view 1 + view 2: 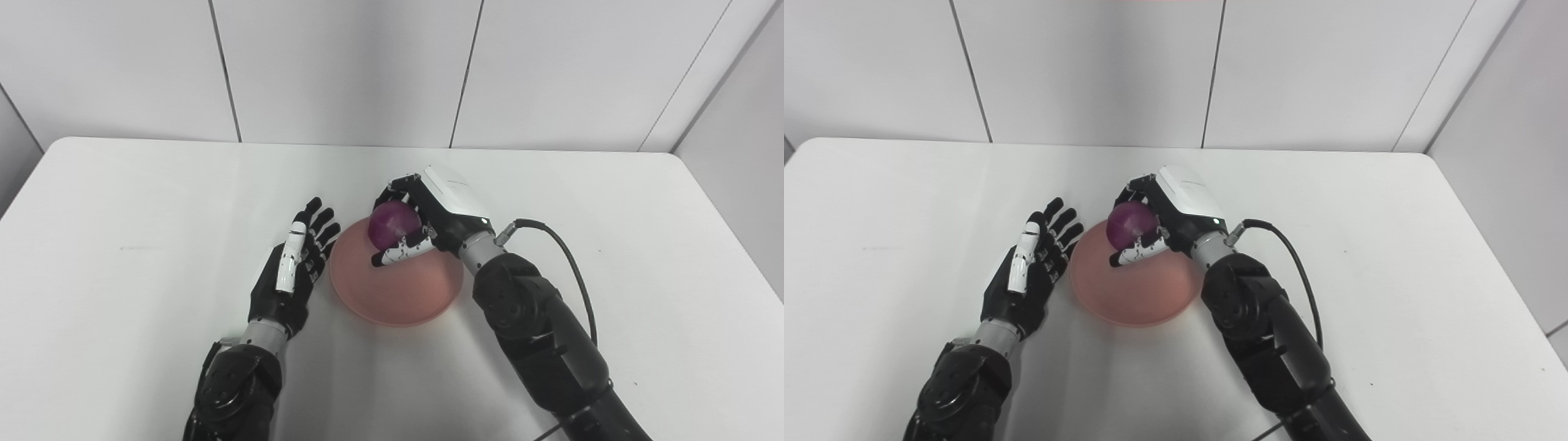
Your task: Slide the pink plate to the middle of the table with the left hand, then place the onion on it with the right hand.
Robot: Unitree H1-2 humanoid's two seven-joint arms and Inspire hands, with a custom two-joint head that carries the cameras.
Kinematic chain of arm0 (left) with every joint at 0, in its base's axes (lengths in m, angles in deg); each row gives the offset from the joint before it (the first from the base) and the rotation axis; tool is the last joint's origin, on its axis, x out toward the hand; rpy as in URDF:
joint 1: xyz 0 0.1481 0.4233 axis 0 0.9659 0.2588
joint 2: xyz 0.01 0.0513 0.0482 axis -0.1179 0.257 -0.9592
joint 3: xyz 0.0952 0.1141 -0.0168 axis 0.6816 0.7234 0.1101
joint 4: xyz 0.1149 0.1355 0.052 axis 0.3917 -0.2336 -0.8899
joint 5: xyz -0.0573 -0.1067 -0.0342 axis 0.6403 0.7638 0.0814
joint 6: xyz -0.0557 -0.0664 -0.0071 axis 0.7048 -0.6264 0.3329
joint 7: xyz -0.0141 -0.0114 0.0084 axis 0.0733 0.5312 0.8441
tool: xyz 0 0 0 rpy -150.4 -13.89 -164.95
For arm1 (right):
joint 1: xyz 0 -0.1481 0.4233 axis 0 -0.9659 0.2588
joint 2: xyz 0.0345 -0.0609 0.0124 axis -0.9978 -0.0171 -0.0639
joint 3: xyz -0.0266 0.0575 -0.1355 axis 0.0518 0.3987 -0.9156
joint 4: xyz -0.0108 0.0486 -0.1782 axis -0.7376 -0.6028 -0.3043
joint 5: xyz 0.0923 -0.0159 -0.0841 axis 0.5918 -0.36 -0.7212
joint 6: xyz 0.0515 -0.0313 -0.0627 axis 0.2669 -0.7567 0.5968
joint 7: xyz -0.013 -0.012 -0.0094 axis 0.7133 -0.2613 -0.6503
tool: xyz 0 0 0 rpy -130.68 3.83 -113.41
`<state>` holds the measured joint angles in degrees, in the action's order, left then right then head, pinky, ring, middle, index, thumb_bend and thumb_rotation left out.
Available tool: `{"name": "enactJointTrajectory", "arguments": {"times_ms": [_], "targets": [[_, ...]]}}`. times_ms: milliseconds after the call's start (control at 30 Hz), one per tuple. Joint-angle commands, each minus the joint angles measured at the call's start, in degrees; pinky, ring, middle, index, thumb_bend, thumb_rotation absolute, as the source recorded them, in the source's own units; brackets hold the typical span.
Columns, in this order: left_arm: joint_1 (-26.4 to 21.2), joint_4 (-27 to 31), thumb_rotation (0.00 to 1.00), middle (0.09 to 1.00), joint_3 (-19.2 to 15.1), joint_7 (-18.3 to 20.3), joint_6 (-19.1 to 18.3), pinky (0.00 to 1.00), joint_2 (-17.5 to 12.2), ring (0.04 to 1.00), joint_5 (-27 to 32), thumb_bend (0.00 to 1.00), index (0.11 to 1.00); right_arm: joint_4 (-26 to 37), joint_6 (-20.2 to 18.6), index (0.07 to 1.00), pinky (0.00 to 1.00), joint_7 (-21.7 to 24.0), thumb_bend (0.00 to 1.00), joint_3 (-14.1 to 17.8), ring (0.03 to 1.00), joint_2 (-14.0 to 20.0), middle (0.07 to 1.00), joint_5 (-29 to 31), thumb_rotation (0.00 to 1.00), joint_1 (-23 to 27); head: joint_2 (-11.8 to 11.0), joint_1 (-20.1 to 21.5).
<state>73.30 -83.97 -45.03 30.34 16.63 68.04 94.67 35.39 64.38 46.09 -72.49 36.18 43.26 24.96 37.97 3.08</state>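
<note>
The pink plate (398, 288) lies near the middle of the white table (122, 202). A purple onion (392, 225) is over the plate's far edge, with my right hand (429, 214) shut on it, fingers curled over the top and thumb underneath. I cannot tell whether the onion touches the plate. My left hand (297, 260) lies open just left of the plate, fingers straight and pointing away, close to the plate's left rim.
A black cable (569, 263) loops from my right wrist over the table on the right. White wall panels (343, 67) rise behind the table's far edge.
</note>
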Motion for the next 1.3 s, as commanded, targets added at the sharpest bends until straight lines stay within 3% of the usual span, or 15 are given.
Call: {"name": "enactJointTrajectory", "arguments": {"times_ms": [0, 767, 967, 1000, 1067, 1267], "targets": [[0.09, 0.61, 1.0, 0.966, 0.4, -0.23, -0.65, 0.93, 0.29, 0.947, -0.6, 0.48, 0.954, 0.7, 2.87, 0.489, 0.24, -1.48, 0.52, -0.04, 0.33, -0.55, 0.446, -0.27, 0.13, 1.35, -0.07, -0.05], [-0.08, 1.32, 1.0, 0.954, -0.04, -0.7, -2.04, 0.92, 0.16, 0.935, -0.69, 0.49, 0.943, -2.07, 3.56, 0.49, 0.25, -3.7, 0.52, -1.0, 0.348, -0.39, 0.46, 0.04, 0.13, -1.35, 0.6, 0.81], [-0.25, 1.19, 1.0, 0.955, -0.1, -0.3, -1.83, 0.92, -0.11, 0.938, -0.5, 0.48, 0.944, -1.3, 2.03, 0.492, 0.37, -3.82, 0.52, -0.45, 0.485, -1.14, 0.585, 0.04, 0.15, -1.89, 0.67, 0.9], [-0.26, 1.16, 1.0, 0.955, -0.12, -0.28, -1.78, 0.92, -0.12, 0.938, -0.49, 0.48, 0.944, -1.23, 1.99, 0.556, 0.39, -3.82, 0.67, -0.41, 0.505, -1.18, 0.601, -0.01, 0.18, -1.93, 0.67, 0.9], [-0.31, 1.17, 1.0, 0.955, -0.13, -0.27, -1.9, 0.91, -0.16, 0.94, -0.5, 0.48, 0.944, -0.84, 1.91, 0.624, 0.43, -3.58, 0.83, -0.25, 0.547, -1.22, 0.636, 0.1, 0.24, -2.09, 0.72, 0.89], [-0.43, 1.29, 1.0, 0.958, -0.26, -0.24, -2.35, 0.92, -0.17, 0.944, -0.33, 0.48, 0.948, 0.39, 0.37, 0.729, 0.47, -1.27, 0.97, -0.32, 0.602, -0.97, 0.698, -0.06, 0.37, -2.24, 0.7, 1.0]]}}
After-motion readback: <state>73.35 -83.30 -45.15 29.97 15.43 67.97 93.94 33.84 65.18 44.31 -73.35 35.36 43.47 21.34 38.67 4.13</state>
